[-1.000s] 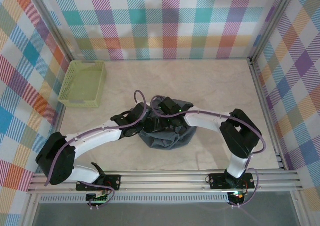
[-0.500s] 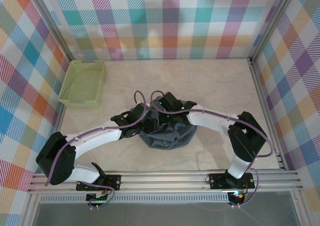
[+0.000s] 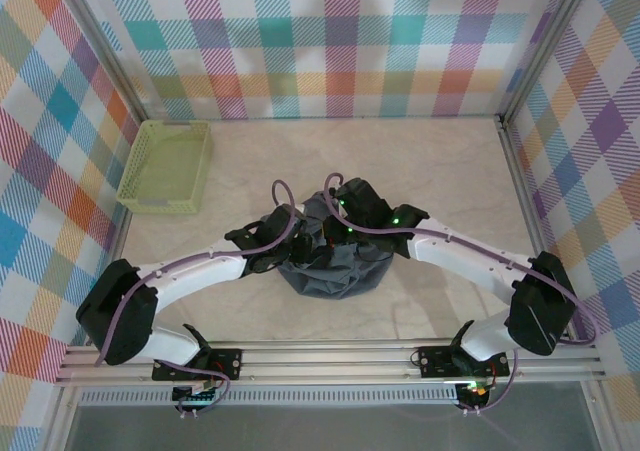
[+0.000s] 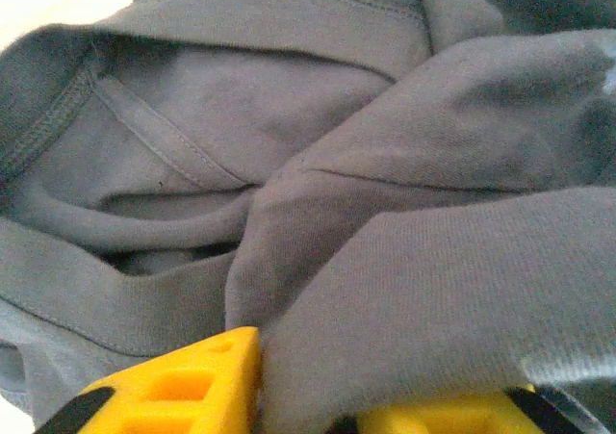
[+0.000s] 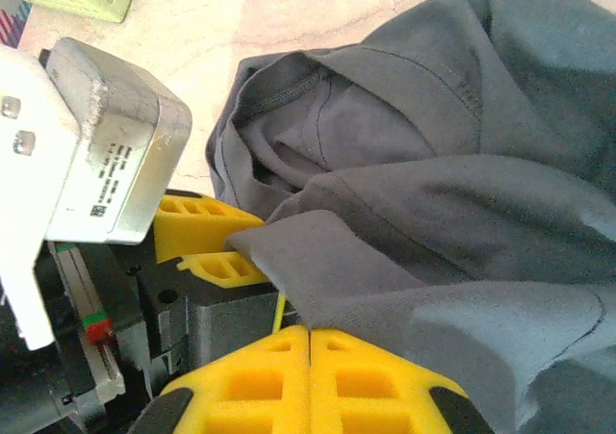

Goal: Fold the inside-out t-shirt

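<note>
slate-grey t-shirt (image 3: 335,266) lies bunched in a rumpled heap, seams showing, mid-table towards the near edge. left gripper (image 5: 217,246) clamps a fold. right gripper (image 5: 308,343) jaws pressed together against the cloth. bare table (image 3: 430,171) far and right; basket (image 3: 165,166) far left.

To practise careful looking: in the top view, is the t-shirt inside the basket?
No, the t-shirt lies bunched on the table, well apart from the basket at the left.

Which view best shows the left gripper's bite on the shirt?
Right wrist: left gripper seen side-on, shirt fold between its fingers. Left wrist: too close, fingertips cropped. Top: arms crowd over it.
</note>
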